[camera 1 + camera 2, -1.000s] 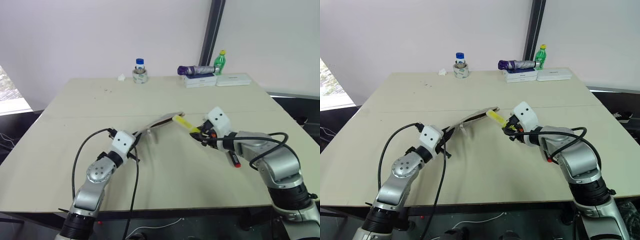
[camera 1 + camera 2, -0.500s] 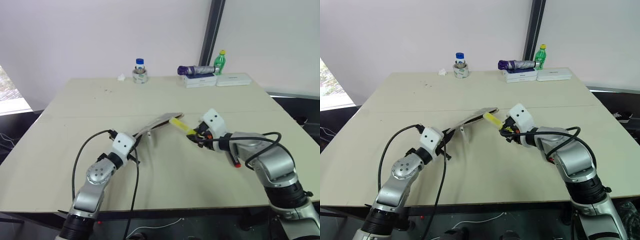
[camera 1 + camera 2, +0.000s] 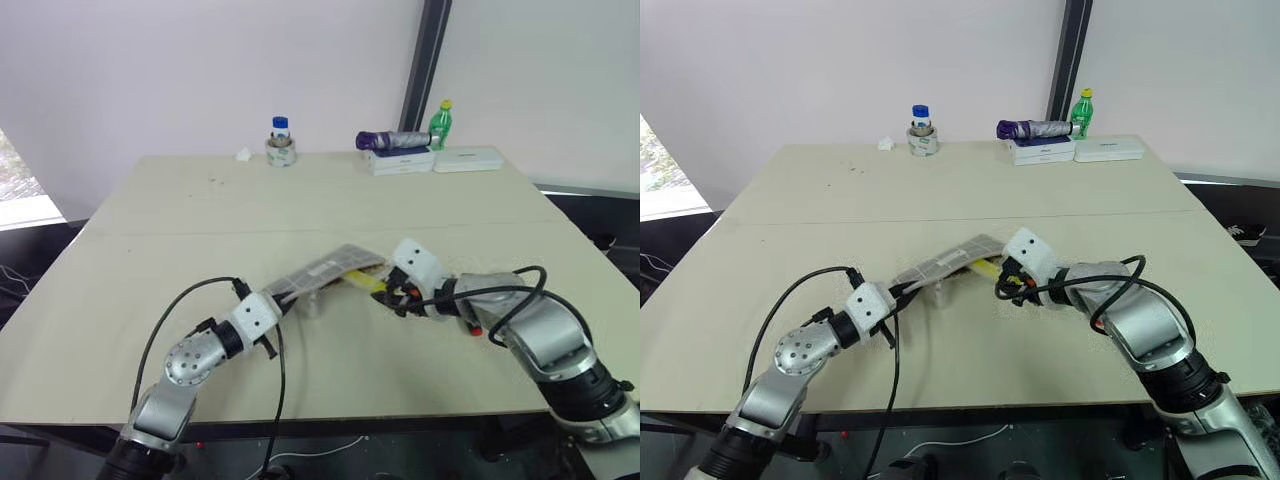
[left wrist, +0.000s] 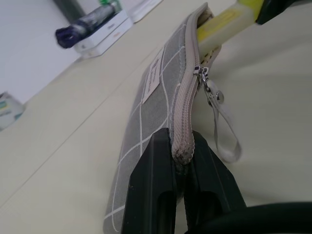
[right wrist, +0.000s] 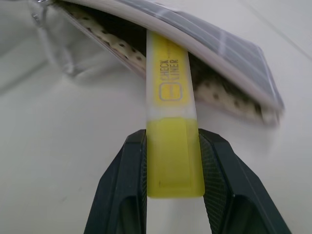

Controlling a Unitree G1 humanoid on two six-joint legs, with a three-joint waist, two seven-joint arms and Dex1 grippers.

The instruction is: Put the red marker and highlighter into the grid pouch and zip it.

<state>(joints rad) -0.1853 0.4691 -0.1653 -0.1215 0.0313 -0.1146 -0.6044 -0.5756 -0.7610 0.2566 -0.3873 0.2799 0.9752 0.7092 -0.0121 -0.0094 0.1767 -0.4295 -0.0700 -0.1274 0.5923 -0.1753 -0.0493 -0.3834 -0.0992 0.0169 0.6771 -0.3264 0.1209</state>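
While my right tool (image 5: 170,165) grips the highlighter (image 5: 171,146) by its yellow cap end, its front end sits inside the grid pouch (image 4: 161,97) mouth, centre frame. My left tool (image 4: 183,161) is clamped on the pouch's zipper edge, holding it off the worktop (image 3: 180,210), I judge, so the mouth gapes. Lower right, the red marker (image 3: 470,325) lies behind my right arm.

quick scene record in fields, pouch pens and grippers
grid pouch: lifted at one end, mouth open, zipper unzipped
highlighter: tip inside the pouch mouth, rear end outside
red marker: on the table beside the right arm, not in the pouch
left gripper: shut on the pouch's zipper edge
right gripper: shut on the highlighter
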